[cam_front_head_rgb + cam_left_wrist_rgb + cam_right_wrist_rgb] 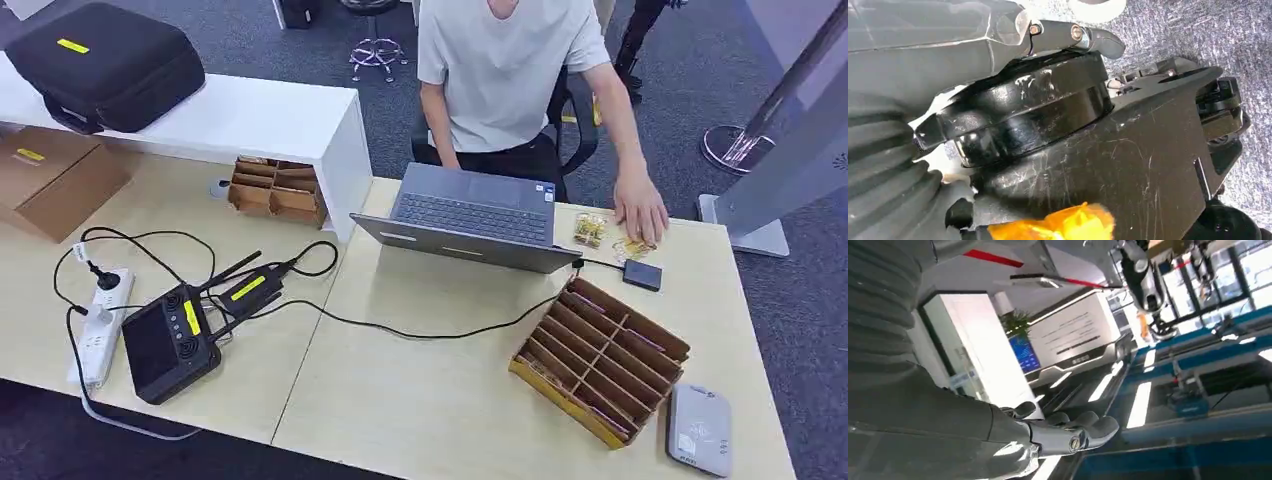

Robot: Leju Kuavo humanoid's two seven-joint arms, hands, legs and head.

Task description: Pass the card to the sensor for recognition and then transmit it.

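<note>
Both hands are hanging off the bench: the right hand (1068, 432) is released, empty; the left hand (998, 45) I cannot tell. The sensor (699, 429) is waiting just right of the card rack (600, 360), handy for scanning.

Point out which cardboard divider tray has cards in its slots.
The cardboard tray at the table's right end, beside the grey card reader; cards show in its slots. The tray by the white shelf looks empty.

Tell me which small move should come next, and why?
Probably bring the right hand down over the cardboard card rack. It holds nothing, its fingers loosely extended, and it is not yet over the table; the cards stand in the rack beside the grey card reader.
</note>
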